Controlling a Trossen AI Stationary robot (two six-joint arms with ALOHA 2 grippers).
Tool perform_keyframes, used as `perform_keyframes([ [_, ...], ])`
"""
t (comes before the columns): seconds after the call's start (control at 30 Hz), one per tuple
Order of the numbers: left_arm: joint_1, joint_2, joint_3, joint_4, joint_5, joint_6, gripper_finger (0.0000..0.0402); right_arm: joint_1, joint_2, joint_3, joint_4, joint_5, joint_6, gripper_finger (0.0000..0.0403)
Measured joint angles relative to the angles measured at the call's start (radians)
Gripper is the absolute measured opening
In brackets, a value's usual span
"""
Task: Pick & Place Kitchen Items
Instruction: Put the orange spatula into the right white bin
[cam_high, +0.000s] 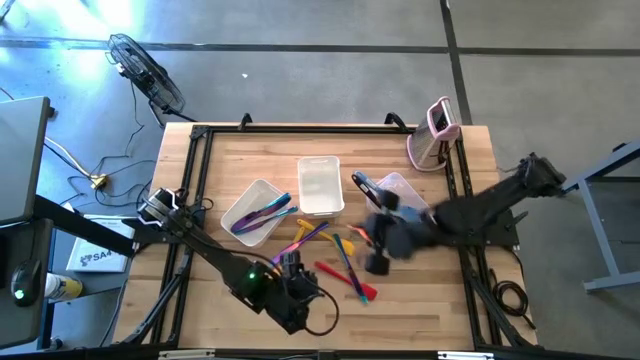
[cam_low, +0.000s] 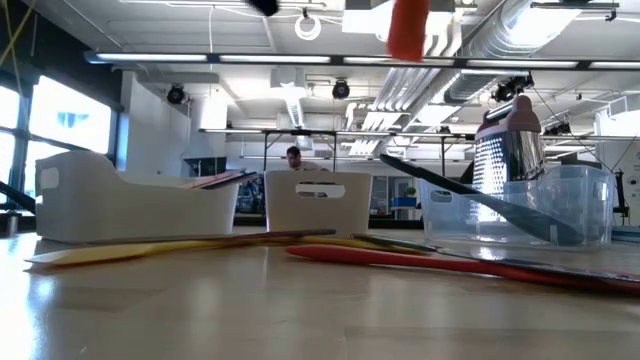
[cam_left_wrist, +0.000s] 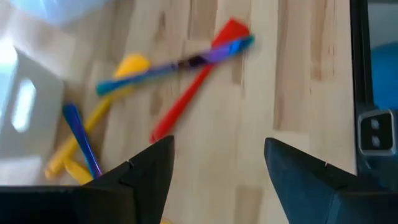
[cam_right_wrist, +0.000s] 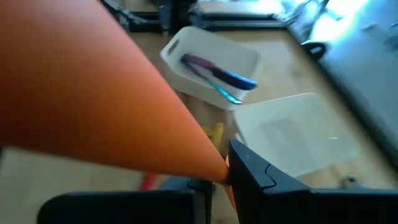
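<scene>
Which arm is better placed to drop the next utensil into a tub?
Right. The right gripper already holds an orange utensil above the table near the tubs; the left gripper is open and empty over loose utensils.

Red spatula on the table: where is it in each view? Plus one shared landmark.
High: red spatula lies at lower centre.
Low: across the foreground, centre to right.
Left wrist: diagonal through the middle, crossed by a blue-purple utensil.
Right wrist: cannot tell; the orange utensil in the right gripper blocks much.
Landmark: middle tub.
</scene>
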Motion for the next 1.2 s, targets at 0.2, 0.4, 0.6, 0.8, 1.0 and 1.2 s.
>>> perform_keyframes([
  [0.2, -0.007, 0.0, 0.0, -0.106, 0.172, -0.13, 0.0242, -0.253, 0.055, 0.0, 0.225, -0.492, -0.146, 0.0026],
  [0.4, -0.066, 0.0, 0.0, -0.163, 0.219, -0.209, 0.0242, -0.479, 0.157, 0.0, 0.369, -0.777, -0.147, 0.0026],
  [0.6, -0.141, 0.0, 0.0, -0.171, 0.188, -0.264, 0.0242, -0.64, 0.302, 0.0, 0.478, -0.956, -0.078, 0.0026],
  [0.8, -0.196, 0.0, 0.0, -0.176, 0.113, -0.28, 0.0242, -0.713, 0.415, 0.0, 0.525, -0.992, -0.047, 0.0026],
  [1.0, -0.218, 0.0, -0.001, -0.186, 0.083, -0.281, 0.0242, -0.742, 0.446, 0.0, 0.527, -0.969, -0.04, 0.0027],
  [1.2, -0.217, 0.0, -0.001, -0.19, 0.081, -0.29, 0.0242, -0.745, 0.445, 0.0, 0.522, -0.957, -0.036, 0.0084],
])
